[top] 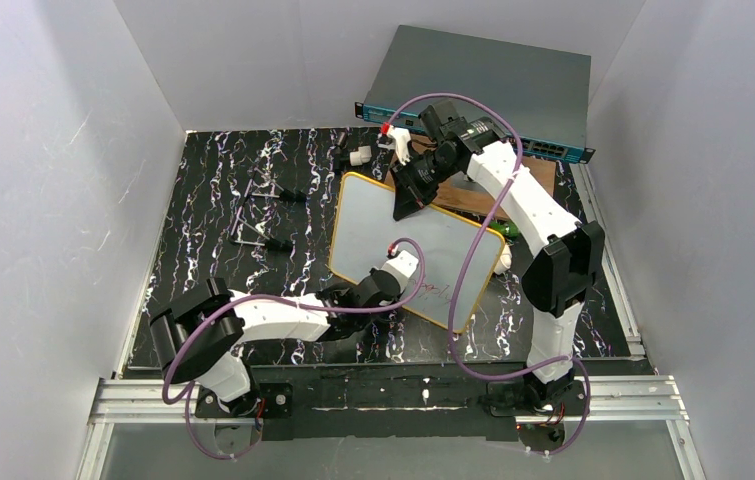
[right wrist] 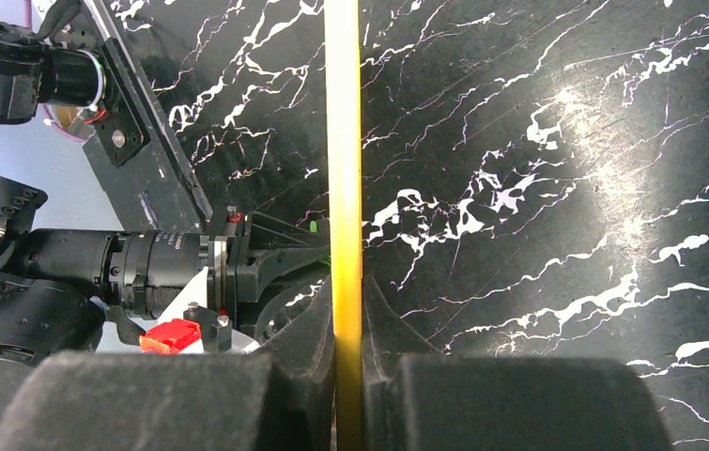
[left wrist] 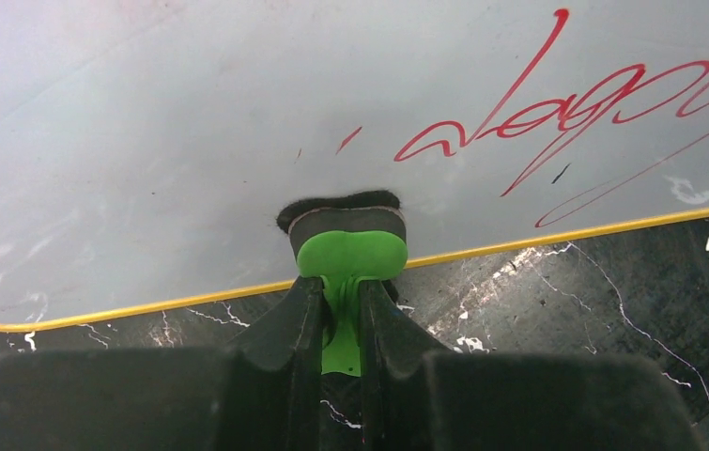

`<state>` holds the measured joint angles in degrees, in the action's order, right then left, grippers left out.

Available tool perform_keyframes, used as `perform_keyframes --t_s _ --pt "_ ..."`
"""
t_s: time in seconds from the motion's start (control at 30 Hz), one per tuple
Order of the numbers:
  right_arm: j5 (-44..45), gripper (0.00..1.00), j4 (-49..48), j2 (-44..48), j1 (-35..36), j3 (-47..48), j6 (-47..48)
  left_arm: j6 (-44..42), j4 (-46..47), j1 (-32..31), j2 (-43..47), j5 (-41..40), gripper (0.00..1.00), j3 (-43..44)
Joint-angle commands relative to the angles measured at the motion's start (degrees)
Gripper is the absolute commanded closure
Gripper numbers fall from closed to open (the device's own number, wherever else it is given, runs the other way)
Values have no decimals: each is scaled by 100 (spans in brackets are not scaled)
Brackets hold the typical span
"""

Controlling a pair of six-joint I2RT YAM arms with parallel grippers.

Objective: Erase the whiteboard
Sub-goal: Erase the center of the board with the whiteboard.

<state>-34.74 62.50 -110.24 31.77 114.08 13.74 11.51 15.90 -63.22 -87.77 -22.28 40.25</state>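
The whiteboard (top: 393, 235) lies angled across the black marbled surface (top: 215, 215), its far yellow rim pinched tight by the right gripper (right wrist: 348, 324). The left gripper (left wrist: 342, 305) is clenched on a green eraser (left wrist: 351, 252) (black felt underneath), which presses on the board near its front edge, just beside red handwriting (left wrist: 566, 113).

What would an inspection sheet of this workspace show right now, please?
Surface: black marbled table.
Job's things: whiteboard, red writing near its near edge; green eraser pressed on it.
Clutter: wooden board, network switch, two wire clips, small white pieces.
Tools: left tool shut on eraser; right tool shut on whiteboard's rim.
Cables: purple cables loop off both arms.
Surroundings: plain walls, metal rail at front.
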Motion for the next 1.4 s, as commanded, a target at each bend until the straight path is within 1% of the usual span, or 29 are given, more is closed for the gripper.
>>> perform_keyframes --t_s 0.0,0.2,0.43,0.7,1.07,1.2,1.37 --pt "-1081 99 -62 225 211 -180 -626 -138 634 46 135 -506 100 272" --pt "-1125 99 -59 157 216 -184 -607 -223 423 319 256 -440 100 496" --pt "-1179 99 -33 194 212 -178 -523 -456 140 339 253 -323 100 968" --pt "-1242 99 12 308 216 -262 -414 -823 11 369 392 -290 100 1022" --pt "-1396 99 100 497 215 -429 -176 -1425 -306 648 434 -9 100 1359" --pt "-1381 99 104 591 223 -507 -122 -1362 -399 840 567 -58 100 1306" --pt "-1351 99 122 580 250 -539 -52 -1195 -426 1079 818 -30 100 1032"
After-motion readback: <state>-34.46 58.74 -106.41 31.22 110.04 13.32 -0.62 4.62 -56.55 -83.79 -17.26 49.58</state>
